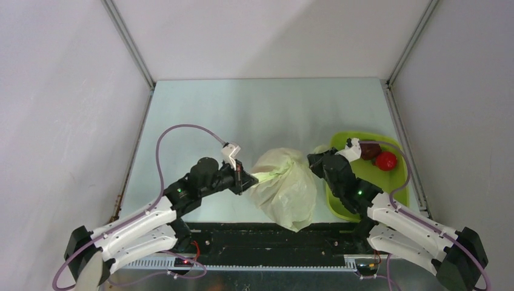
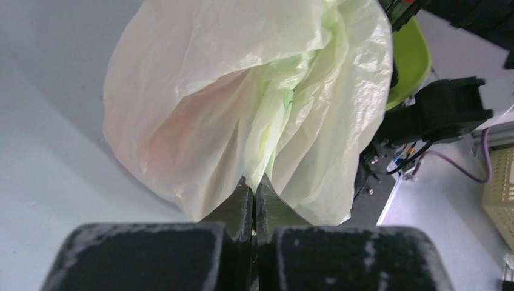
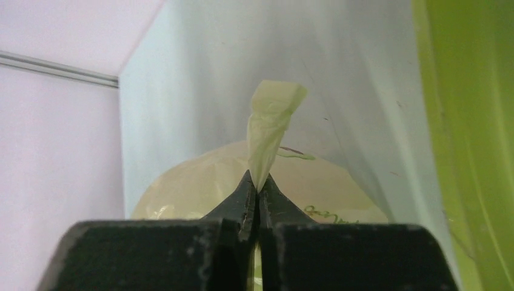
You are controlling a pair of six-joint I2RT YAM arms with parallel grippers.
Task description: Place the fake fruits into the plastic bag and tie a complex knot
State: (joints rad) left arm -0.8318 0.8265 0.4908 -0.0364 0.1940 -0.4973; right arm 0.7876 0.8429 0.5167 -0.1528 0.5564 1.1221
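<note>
Though unclear from above, left gripper (image 2: 254, 183) and right gripper (image 3: 258, 182) both tight on plastic bag (image 1: 285, 185) film close-up.

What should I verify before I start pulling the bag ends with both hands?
1. Left hand grip: ok. Its jaws are shut on gathered film of the plastic bag.
2. Right hand grip: ok. Its jaws are shut on a twisted end of the bag.
3. All fruits bagged: not ok. A red fruit and a maroon fruit lie in the green tray.
4. Bag contents: cannot tell. The film hides whatever is inside.
5. Knot formed: not ok. No view shows one; the hands hold separate parts of the film.
</note>
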